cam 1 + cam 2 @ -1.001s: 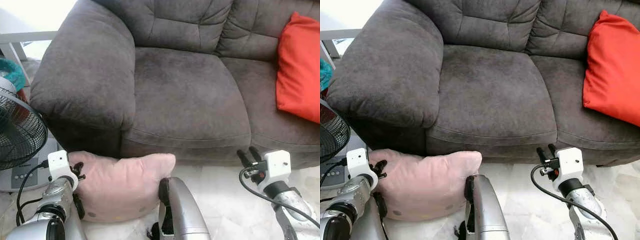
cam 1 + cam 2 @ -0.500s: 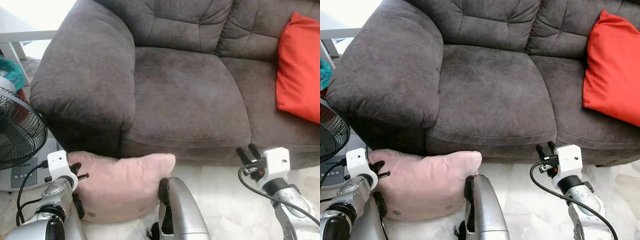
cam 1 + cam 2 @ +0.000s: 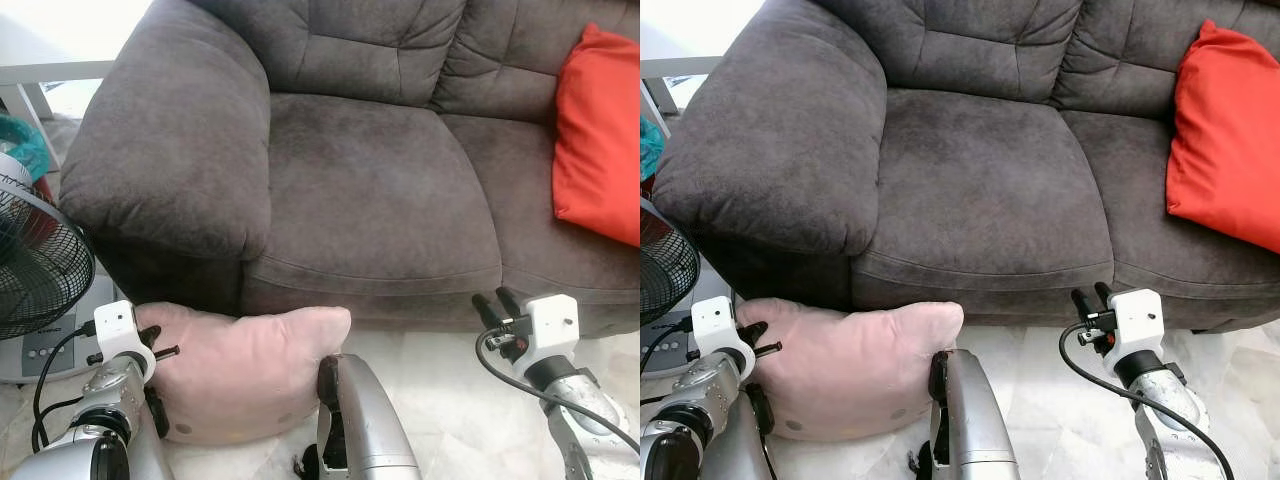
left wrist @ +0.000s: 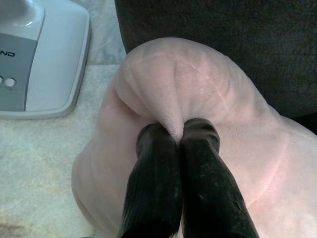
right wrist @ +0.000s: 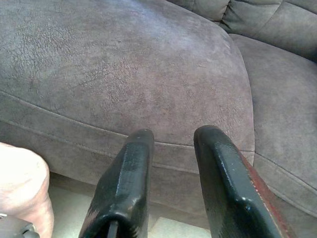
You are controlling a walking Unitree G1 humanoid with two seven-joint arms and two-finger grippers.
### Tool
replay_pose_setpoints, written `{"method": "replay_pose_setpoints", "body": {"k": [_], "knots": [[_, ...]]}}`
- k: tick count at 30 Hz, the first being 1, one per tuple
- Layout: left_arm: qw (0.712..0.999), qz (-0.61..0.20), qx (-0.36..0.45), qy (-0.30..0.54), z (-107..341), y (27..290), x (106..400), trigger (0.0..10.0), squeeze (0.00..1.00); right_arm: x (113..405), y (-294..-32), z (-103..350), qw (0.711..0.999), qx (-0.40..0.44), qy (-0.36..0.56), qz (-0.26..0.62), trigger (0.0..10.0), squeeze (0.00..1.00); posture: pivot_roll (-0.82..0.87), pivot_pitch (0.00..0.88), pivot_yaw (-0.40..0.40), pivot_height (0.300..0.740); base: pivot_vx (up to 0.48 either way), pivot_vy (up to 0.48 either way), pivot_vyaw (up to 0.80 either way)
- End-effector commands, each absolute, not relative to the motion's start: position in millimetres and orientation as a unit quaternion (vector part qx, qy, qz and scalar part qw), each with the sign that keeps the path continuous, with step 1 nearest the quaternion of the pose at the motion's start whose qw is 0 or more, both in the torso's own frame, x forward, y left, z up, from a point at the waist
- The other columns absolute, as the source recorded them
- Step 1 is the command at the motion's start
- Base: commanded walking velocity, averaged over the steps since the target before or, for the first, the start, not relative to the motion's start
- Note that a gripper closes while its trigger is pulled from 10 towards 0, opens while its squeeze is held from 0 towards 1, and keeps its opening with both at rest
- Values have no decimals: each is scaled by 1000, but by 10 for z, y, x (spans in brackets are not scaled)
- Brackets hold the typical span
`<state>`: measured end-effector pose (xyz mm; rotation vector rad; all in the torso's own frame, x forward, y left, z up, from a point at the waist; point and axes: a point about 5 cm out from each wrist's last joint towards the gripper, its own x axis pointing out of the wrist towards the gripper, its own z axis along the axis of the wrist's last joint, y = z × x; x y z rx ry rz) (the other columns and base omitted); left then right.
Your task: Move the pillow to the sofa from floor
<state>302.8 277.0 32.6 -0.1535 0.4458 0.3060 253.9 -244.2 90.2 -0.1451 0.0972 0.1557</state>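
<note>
A pale pink pillow (image 3: 245, 370) lies on the floor against the front of the dark grey sofa (image 3: 370, 190), below its left armrest. My left gripper (image 4: 178, 136) is shut on a pinched fold at the pillow's left end, its two black fingers (image 4: 198, 163) pressed together on the fabric. In the left eye view that gripper (image 3: 155, 345) sits at the pillow's left edge. My right gripper (image 3: 493, 306) hangs open in front of the sofa's seat edge, to the right of the pillow, with nothing between its fingers (image 5: 131, 173).
An orange-red cushion (image 3: 598, 135) leans on the sofa's right seat. A black fan (image 3: 35, 265) with a white base (image 4: 37, 59) stands on the floor left of the pillow. My own silver leg (image 3: 360, 420) rises at the pillow's right end. Pale tiled floor (image 3: 450, 390) lies before the sofa.
The left gripper's fingers have closed onto the pillow's left end. The right gripper has shifted very slightly; the pillow lies where it was.
</note>
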Motion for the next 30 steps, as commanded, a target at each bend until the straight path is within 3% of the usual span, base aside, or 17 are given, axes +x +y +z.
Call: {"method": "replay_pose_setpoints", "body": {"k": [1, 3, 4, 5, 9, 30], "knots": [[955, 160, -72, 237, 247, 2802, 2947, 0, 0, 2526, -2480, 860, 994, -71, 57, 67, 10000, 0, -75, 125, -236, 469, 0, 0, 0], [955, 162, -69, 238, 249, 2807, 2947, 0, 0, 2527, -2475, 857, 994, -70, 57, 67, 10000, 0, -75, 125, -236, 469, 0, 0, 0], [955, 165, -61, 237, 254, 2818, 2945, 863, 0, 2529, -2467, 851, 994, -69, 57, 67, 10000, 0, -72, 125, -233, 469, 0, 0, 0], [956, 168, -57, 233, 258, 2822, 2945, 10000, 0, 2529, -2458, 844, 994, -68, 57, 67, 10000, 0, -71, 125, -230, 469, 0, 0, 0], [963, 157, -52, 211, 274, 2766, 2965, 10000, 0, 2527, -2436, 820, 994, -64, 57, 65, 10000, 0, -68, 124, -220, 469, 0, 0, 0], [983, 123, -59, 122, 540, 2605, 3196, 10000, 0, 2591, -2303, 724, 998, -26, 38, 29, 10000, 0, -17, 84, -134, 469, -287, 0, 0]]}}
